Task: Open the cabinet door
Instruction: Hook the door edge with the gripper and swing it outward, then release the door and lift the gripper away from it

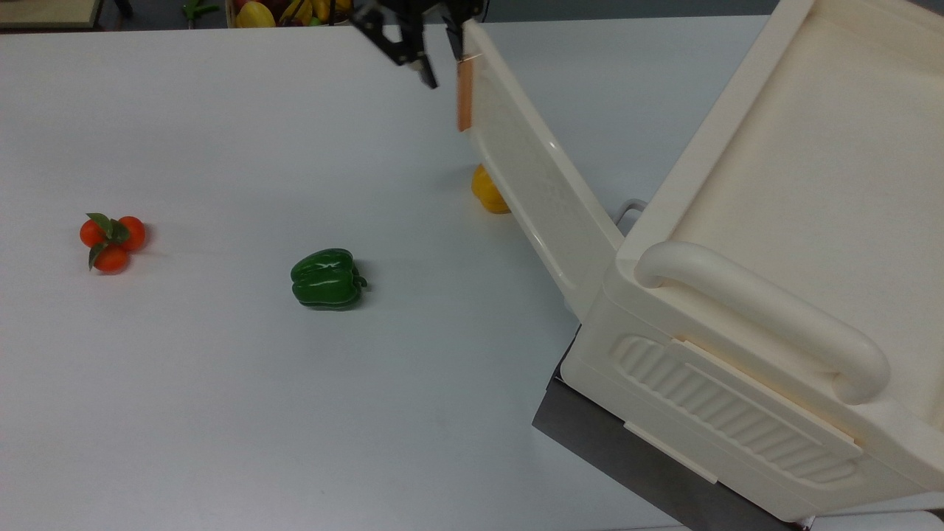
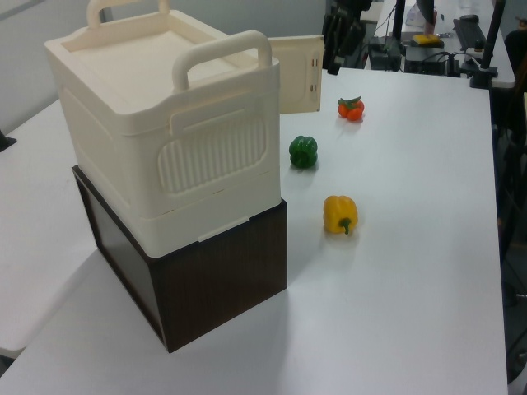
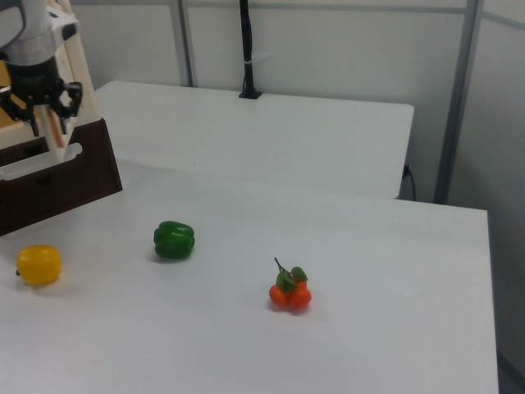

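Halfway open already: cabinet door (image 1: 542,195) swung wide, gripper (image 1: 441,65) with fingers spread by its orange handle (image 1: 464,96); next, probably back away.

White matte worktop (image 1: 221,413), evenly lit, soft shadows. Right view: a second white table (image 3: 271,139) behind it, pale wall panels (image 3: 344,49) with metal posts (image 3: 455,98), and a black pole (image 3: 245,49) standing on the second table. Left view: grey wall (image 2: 247,12), and cluttered desks (image 2: 445,41) at the far end. Top view: a fruit basket (image 1: 291,11) beyond the far edge.
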You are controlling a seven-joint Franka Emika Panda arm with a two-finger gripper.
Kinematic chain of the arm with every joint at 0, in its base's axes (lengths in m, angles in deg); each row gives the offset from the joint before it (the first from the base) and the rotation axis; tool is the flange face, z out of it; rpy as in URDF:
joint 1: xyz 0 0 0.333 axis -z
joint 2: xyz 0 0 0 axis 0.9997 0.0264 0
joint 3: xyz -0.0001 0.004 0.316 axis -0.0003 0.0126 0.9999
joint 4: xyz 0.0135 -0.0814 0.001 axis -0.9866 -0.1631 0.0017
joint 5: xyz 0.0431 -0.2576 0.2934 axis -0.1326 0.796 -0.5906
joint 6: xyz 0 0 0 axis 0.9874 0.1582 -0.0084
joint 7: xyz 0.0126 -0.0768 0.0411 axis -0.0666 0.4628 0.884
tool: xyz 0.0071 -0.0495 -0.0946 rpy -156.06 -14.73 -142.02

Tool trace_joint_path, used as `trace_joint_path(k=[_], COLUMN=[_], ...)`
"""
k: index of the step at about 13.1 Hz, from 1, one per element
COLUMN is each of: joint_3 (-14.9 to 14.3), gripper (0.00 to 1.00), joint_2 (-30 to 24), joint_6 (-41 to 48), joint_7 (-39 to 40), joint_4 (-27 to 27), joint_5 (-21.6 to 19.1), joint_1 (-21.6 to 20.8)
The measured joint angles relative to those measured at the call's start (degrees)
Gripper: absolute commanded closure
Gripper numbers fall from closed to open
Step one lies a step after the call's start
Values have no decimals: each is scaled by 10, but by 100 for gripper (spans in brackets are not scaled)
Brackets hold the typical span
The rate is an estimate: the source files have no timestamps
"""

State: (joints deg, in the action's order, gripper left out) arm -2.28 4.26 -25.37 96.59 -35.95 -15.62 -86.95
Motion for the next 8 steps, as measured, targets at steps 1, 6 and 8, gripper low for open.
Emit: trace_joint_path(k=[1,6,8], joint_3=[-11,-38,-48], gripper=[0,0,0], joint_2=[0,15,27], joint_6=[-1,-113,-155], joint_7=[0,0,0], joint_4=[0,-6,-6], joint_5=[0,0,0], joint_1=[0,1,2])
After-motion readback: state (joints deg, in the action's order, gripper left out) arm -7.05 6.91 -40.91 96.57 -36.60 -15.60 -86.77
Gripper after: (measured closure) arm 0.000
